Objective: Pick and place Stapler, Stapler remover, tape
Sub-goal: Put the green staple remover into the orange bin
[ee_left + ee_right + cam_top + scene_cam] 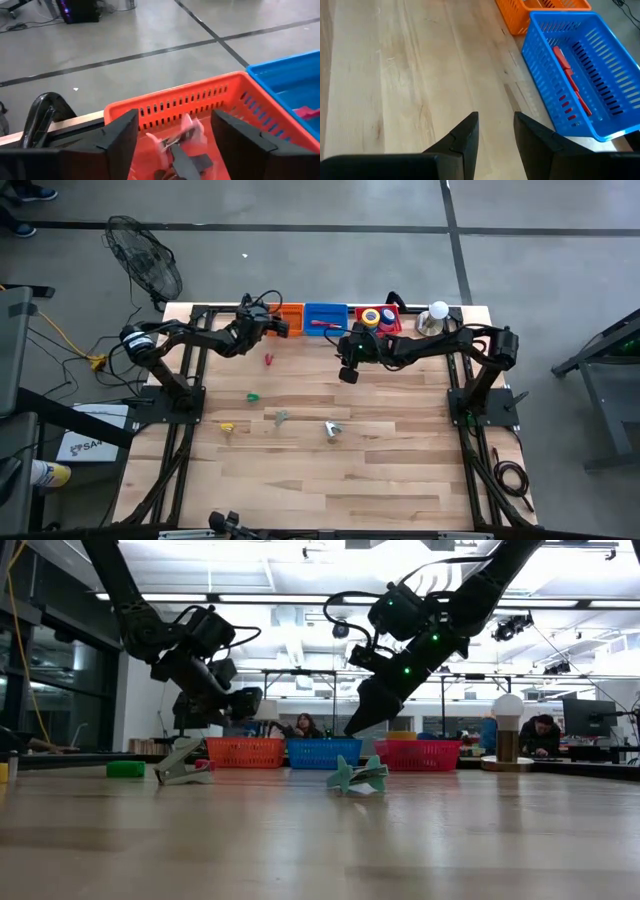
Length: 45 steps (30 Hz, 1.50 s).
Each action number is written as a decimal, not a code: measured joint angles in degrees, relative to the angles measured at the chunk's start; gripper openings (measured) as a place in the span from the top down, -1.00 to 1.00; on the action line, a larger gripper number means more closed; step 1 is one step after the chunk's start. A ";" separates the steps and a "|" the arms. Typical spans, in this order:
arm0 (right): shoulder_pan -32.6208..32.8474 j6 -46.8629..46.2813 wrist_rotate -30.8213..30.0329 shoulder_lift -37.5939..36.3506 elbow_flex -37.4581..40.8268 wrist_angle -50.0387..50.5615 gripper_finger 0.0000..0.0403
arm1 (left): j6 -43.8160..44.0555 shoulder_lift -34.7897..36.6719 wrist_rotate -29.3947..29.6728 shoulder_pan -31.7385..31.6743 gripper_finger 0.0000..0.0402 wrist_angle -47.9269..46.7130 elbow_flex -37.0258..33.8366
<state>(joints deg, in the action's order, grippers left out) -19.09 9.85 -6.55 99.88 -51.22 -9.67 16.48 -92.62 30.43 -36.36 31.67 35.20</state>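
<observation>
staple remover [182,137]: pale, blurred, in the orange basket [235,92], between the left gripper's fingers, not clamped
left gripper [175,142]: over the orange basket, jaws wide apart
right gripper [496,131]: above bare counter [395,75] beside the blue basket [540,65], jaws slightly parted, empty
red stapler [570,85]: in the blue basket

Overhead, table-level and two close wrist cameras share the baskets [325,317].
</observation>
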 joint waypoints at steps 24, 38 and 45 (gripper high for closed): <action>0.49 -6.71 -1.89 0.00 0.00 8.19 0.43 | -10.44 10.88 -2.38 7.80 -0.28 -5.48 0.00; 0.61 -7.42 3.65 0.00 0.00 8.60 0.05 | -13.23 10.88 -4.57 8.68 -0.28 -5.45 0.00; 2.28 -10.09 6.67 0.00 -0.02 8.53 -0.17 | -15.81 10.86 -8.99 9.29 -0.28 -5.72 0.00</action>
<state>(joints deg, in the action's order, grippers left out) -16.81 -0.24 0.12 99.88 -51.24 -1.14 0.67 -81.76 21.44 -27.07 25.96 35.20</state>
